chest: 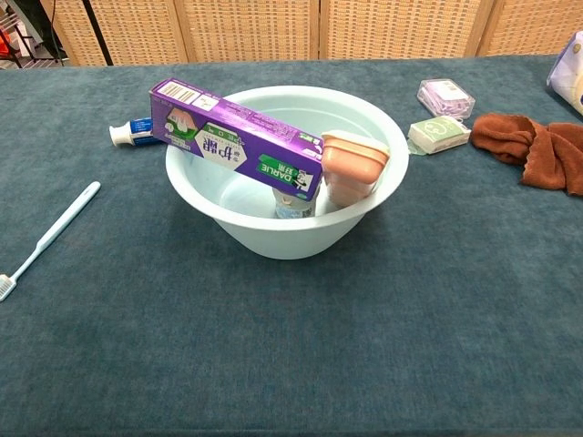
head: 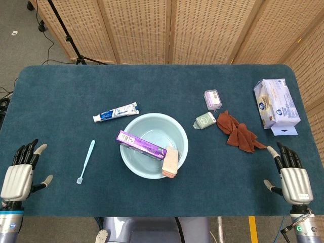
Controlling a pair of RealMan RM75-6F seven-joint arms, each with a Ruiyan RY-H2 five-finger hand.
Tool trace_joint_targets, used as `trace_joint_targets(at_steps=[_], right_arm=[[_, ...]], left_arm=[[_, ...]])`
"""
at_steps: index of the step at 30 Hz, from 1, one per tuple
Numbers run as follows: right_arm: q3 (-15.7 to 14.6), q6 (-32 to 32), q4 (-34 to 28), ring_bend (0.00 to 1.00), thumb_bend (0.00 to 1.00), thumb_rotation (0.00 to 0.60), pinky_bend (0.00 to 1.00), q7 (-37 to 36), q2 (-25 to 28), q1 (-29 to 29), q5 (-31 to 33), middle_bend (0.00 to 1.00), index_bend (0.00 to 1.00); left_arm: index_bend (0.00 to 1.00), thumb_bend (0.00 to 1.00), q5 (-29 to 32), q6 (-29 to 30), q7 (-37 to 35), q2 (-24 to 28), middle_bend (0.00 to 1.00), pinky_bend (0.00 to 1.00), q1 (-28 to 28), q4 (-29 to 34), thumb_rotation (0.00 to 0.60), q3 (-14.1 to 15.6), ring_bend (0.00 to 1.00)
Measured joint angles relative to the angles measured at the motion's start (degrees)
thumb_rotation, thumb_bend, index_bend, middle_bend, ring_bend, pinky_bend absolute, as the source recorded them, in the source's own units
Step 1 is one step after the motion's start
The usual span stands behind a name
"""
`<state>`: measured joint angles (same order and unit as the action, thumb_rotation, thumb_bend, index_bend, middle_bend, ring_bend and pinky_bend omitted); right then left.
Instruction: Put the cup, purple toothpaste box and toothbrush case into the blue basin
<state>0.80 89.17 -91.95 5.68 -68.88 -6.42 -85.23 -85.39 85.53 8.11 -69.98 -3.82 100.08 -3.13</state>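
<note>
Head view: we see the blue basin near the middle of the table. The purple toothpaste box lies across its near-left rim, tilted, one end poking out over the edge. The toothbrush case, pinkish, leans on the near-right rim, partly inside. We cannot make out the cup from here. The left hand sits at the near-left table edge, fingers spread, holding nothing. The right hand is at the near-right edge, fingers apart too, nothing in it. Both are well apart from the basin. A toothpaste tube lies just behind the basin to the left, a toothbrush lies left of it. To the right: a green packet, a small purple box, a brown cloth, and a wipes pack at the far right.

Chest view: no hands show. We see the box resting on the left rim, slanting down into the basin. The case stands against the right inner wall. The cup sits at the bottom, mostly hidden under the box.
</note>
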Motion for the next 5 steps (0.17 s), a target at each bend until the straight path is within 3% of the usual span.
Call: trace_joint_targets(at_steps=[5], right_arm=[[0.5, -0.1, 0.1, 0.0, 0.16, 0.6, 0.08, -0.8, 0.2, 0.3, -0.1, 0.0, 0.11]], left_arm=[[0.14, 0.21, -0.2, 0.5, -0.4, 0.2, 0.0, 0.03, 0.0, -0.1, 0.6, -0.2, 0.0]])
